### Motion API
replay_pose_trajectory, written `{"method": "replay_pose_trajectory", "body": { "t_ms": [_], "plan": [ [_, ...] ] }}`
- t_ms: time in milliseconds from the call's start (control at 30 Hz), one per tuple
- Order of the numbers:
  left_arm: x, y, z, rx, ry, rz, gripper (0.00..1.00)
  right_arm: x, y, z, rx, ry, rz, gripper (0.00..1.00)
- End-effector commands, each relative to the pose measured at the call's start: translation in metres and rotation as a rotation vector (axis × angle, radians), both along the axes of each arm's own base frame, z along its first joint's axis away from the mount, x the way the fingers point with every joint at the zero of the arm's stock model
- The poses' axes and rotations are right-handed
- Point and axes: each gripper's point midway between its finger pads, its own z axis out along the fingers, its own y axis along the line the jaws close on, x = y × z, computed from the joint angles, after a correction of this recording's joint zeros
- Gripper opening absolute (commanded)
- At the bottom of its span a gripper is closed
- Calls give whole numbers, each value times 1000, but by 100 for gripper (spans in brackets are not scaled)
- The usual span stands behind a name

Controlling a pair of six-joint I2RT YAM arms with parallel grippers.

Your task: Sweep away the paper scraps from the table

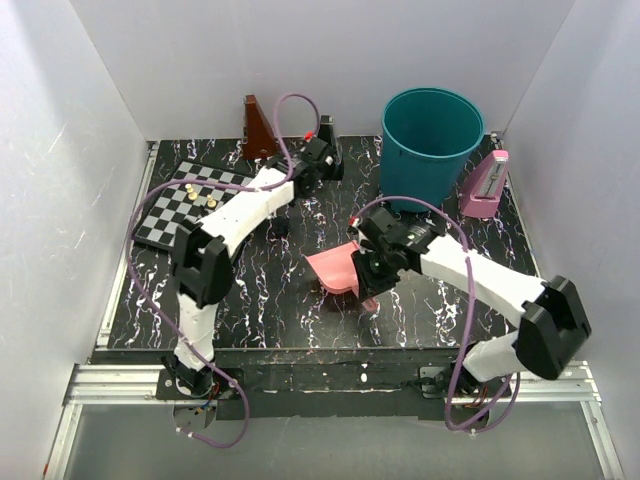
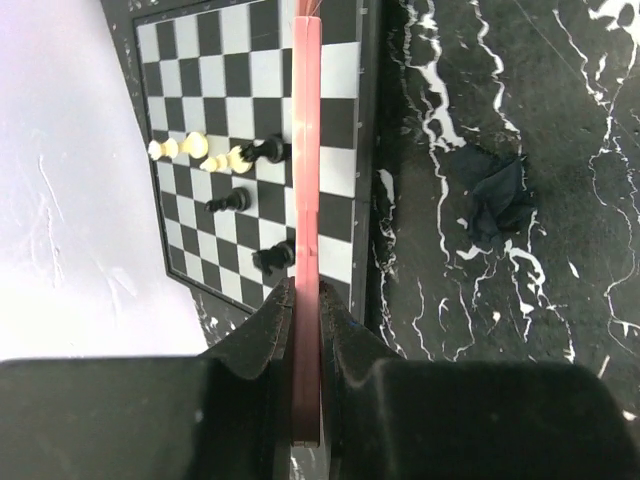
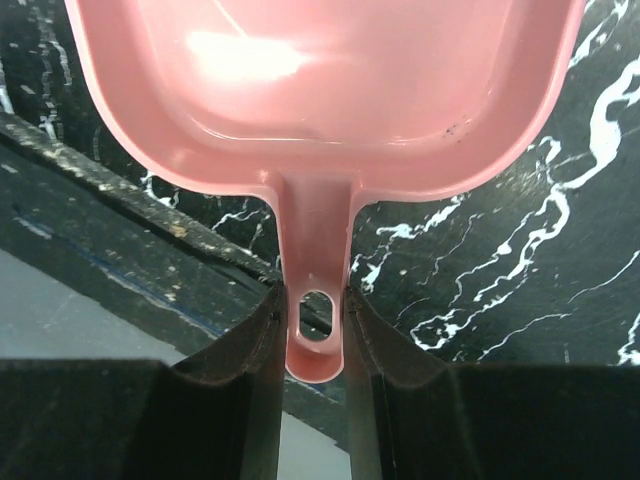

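Left gripper [image 2: 305, 295] clenches a slim pink plastic brush [image 2: 306, 150]; near it one crumpled dark blue paper scrap [image 2: 498, 195] lies on the black, white-veined marble-look table [image 2: 570, 110], beside the black-and-white chessboard [image 2: 215, 120]. Right gripper [image 3: 315, 300] grips the handle of the pink plastic dustpan [image 3: 320, 90] near the table's front edge.

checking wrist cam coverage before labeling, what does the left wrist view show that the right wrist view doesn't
Only the left wrist view: the chessboard with chess pieces on it, a dark blue paper scrap lying beside the board, and the left hand shut on a thin pink handle. Only the right wrist view: the pink dustpan, its handle clamped in the right hand. Both: the black marbled table and a pink tool gripped by that view's own hand.
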Motion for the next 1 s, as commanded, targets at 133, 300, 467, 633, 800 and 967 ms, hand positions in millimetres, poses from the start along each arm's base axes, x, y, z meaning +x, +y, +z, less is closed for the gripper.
{"method": "replay_pose_trajectory", "body": {
  "t_ms": [133, 300, 467, 633, 800, 967],
  "plan": [
    [8, -28, -26, 130, 168, -143, 0, 14, -11, -19, -211, -23, 129, 1],
    [-11, -42, -53, 73, 322, -211, 0, 19, -10, -27, -255, -7, 176, 1],
    [-39, -62, -67, -20, 434, -273, 0, 25, -5, -35, -280, 11, 196, 1],
    [-72, -89, -66, -221, 545, -328, 0, 27, -5, -38, -284, 9, 214, 1],
    [-93, -102, -59, -341, 606, -327, 0, 22, -8, -43, -281, 17, 220, 1],
    [-115, -125, -44, -509, 671, -321, 0, 13, -6, -43, -252, 38, 232, 1]
  ]
}}
